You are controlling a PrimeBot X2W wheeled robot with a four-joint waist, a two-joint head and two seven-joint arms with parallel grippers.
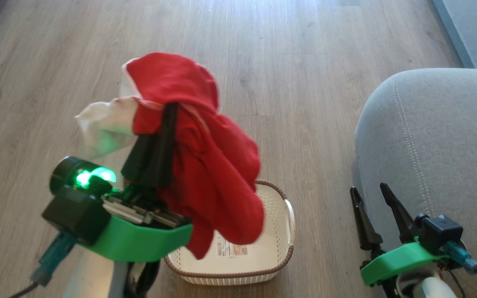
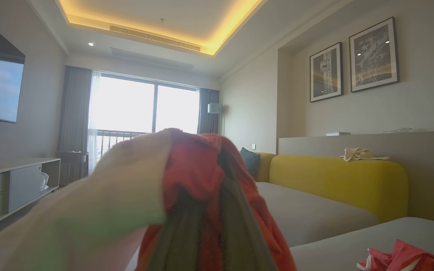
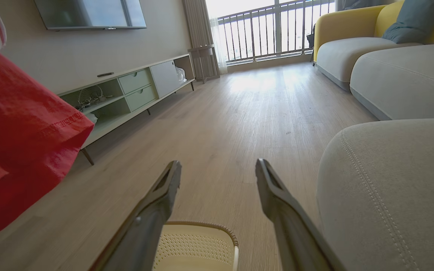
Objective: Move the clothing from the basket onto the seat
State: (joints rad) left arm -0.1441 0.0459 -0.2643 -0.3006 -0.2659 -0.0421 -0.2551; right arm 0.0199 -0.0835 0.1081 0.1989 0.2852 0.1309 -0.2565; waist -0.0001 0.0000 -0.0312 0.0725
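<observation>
Red and white clothing [image 1: 205,165], in the head view, hangs from the left claw [image 1: 168,124], which is clamped shut on it high above the cream basket [image 1: 282,231], likely ready to swing across to the grey seat [image 1: 429,136], where the right claw [image 1: 367,187] sits empty and spread wide. Left wrist view adds another red garment [image 2: 399,258] lying on the seat. Right wrist view shows the parted fingers [image 3: 156,203] beside the grey seat.

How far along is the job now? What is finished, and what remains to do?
Done: one red garment lies on the grey seat. In hand: the left hand is shut on a second garment, held above the basket. Left: carry it to the seat and release it. The visible basket floor looks empty; the right hand is open.
</observation>
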